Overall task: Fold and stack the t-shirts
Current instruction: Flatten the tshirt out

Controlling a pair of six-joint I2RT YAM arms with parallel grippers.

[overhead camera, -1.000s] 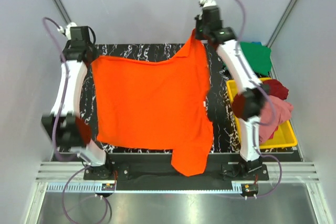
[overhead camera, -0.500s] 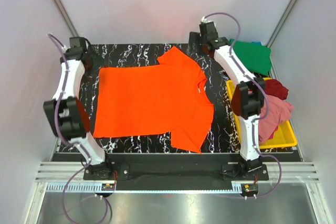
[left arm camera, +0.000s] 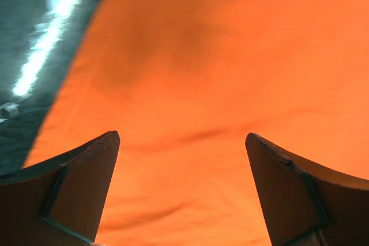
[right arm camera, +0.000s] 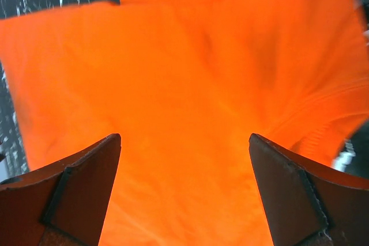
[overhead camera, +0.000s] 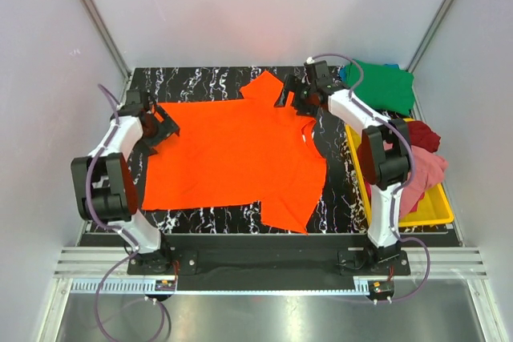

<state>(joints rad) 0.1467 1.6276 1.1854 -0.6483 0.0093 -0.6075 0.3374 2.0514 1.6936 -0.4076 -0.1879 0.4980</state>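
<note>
The orange t-shirt (overhead camera: 232,150) lies spread flat over the middle of the black marbled table (overhead camera: 200,79), one sleeve pointing to the far edge and one to the near edge. The left gripper (overhead camera: 164,127) is low at the shirt's left border and the right gripper (overhead camera: 290,95) is low at its far right corner, by the far sleeve. Both have their jaws spread wide with nothing caught between them. From above it is hard to tell whether either touches the cloth. In the left wrist view the fingers (left arm camera: 75,182) are cut off at the bottom edge, and orange cloth fills nearly everything beyond them, with a strip of table at the left. The right wrist view is much the same, and its right side is blurred. A green t-shirt (overhead camera: 383,86) lies in the far right corner, with only a sliver of a blue t-shirt (overhead camera: 391,65) showing behind it. A dark red t-shirt (overhead camera: 425,135) and a pink t-shirt (overhead camera: 423,174) are heaped in the yellow tray (overhead camera: 429,215), which the right arm partly hides.
</note>
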